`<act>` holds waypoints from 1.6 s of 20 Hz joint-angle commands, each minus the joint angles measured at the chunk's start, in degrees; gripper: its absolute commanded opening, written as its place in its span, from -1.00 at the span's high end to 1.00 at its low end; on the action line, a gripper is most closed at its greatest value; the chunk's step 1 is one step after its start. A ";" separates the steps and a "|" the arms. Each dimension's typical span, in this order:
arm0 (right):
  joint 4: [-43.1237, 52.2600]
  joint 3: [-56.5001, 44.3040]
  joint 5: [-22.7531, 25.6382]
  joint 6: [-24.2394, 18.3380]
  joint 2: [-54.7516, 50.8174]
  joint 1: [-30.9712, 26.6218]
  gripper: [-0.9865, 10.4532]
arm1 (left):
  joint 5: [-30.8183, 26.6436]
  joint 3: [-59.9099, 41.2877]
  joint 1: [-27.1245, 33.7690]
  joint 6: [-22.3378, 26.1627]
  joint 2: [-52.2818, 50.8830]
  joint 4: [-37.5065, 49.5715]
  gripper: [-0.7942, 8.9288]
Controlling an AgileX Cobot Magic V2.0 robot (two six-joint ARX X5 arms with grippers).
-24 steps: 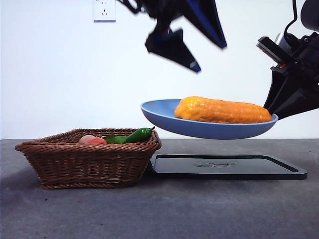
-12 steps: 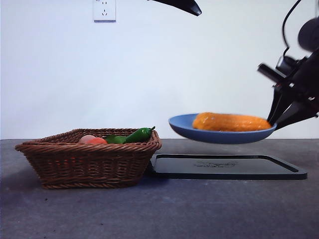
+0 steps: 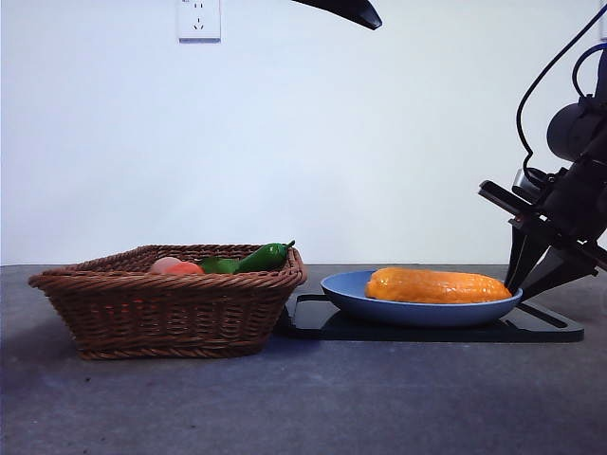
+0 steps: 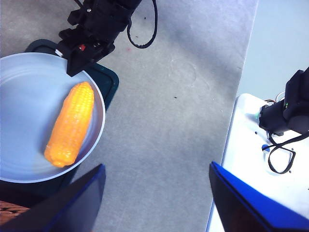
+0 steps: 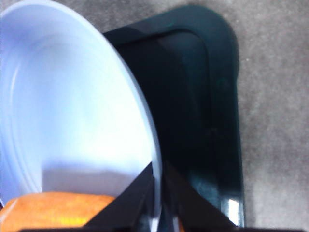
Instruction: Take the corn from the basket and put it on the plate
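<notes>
Orange-yellow glossy corn (image 3: 438, 285) lies on a round light-blue plate (image 3: 353, 292), pinched at its rim by the right gripper (image 3: 524, 275) and resting on a flat black tray (image 3: 545, 326). Release should be gentle, plate kept level. The left gripper (image 4: 154, 193) is spread wide, empty.

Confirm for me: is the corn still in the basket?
No: the corn lies on the plate, beside the basket, which holds only a green pepper and a peach-orange fruit.

corn (image 3: 438, 285): glossy orange-yellow, rows of kernels | plate (image 3: 379, 305): plain light blue | basket (image 3: 171, 311): brown woven wicker, braided rim | tray (image 3: 541, 328): flat black | pepper (image 3: 264, 256): green | round fruit (image 3: 173, 266): peach-orange | table (image 3: 303, 408): mottled grey | right hand (image 3: 527, 275): black | wall (image 3: 313, 133): white
</notes>
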 commanded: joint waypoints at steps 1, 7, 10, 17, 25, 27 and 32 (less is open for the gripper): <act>-0.94 1.18 -0.07 -0.98 0.94 0.20 0.73 | 0.11 1.73 -0.31 -0.09 0.15 0.57 0.12; -1.81 1.22 -0.44 -3.69 -1.38 -0.17 0.47 | 0.11 1.73 -0.31 -0.26 0.15 0.50 0.12; -4.87 1.22 -0.07 -5.35 -6.51 -1.57 0.47 | 0.11 1.73 -0.31 -0.28 0.15 0.48 0.12; -23.28 1.14 -0.09 -16.13 -25.33 -0.20 0.47 | 0.09 1.73 -0.24 -0.39 0.15 0.04 0.18; -31.26 0.79 7.69 -16.90 -42.05 12.52 0.55 | 0.07 1.73 1.86 -0.52 0.15 -5.51 0.39; -32.98 0.77 9.51 -16.90 -43.45 15.30 0.64 | 0.09 1.73 2.29 -0.52 0.15 -6.80 0.57; -33.24 -0.26 10.86 -17.14 -43.80 19.26 0.83 | 0.09 1.73 2.38 -0.48 0.15 -8.20 0.82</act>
